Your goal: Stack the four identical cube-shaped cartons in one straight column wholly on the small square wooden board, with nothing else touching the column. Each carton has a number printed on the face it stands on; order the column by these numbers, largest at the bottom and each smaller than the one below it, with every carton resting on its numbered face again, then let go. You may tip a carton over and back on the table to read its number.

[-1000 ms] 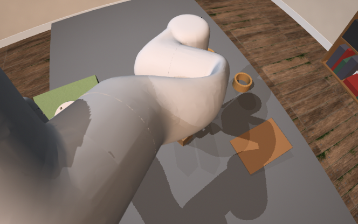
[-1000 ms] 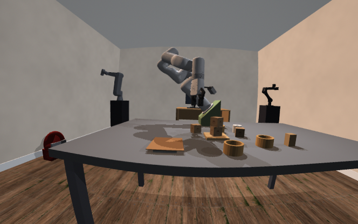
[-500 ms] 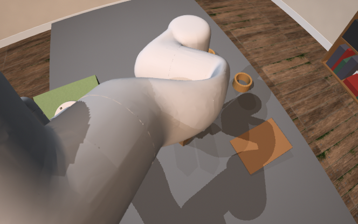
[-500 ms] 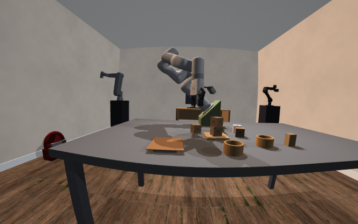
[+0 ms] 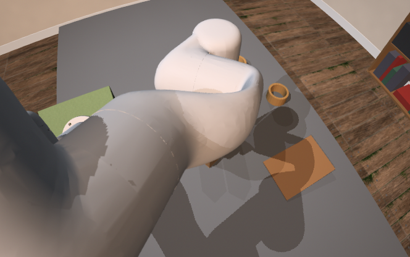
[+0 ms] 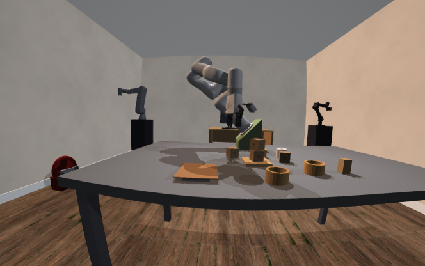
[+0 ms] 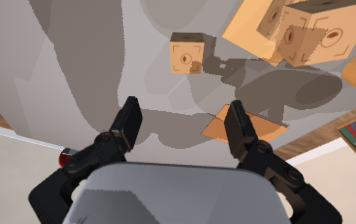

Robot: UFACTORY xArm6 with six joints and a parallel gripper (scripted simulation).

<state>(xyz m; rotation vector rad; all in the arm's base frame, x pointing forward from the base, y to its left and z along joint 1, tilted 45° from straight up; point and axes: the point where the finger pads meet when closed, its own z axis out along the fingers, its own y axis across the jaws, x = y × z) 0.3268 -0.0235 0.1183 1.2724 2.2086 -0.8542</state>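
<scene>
2 wooden rings, green wedge, larger flat board, bookshelf, red reel

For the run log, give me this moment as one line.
gripper: open, empty, above table | stack: two cartons on small board | loose carton: on table, ahead of gripper | other carton: on table

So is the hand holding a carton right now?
No, the hand is open and empty, and the nearest carton sits apart on the table.
</scene>
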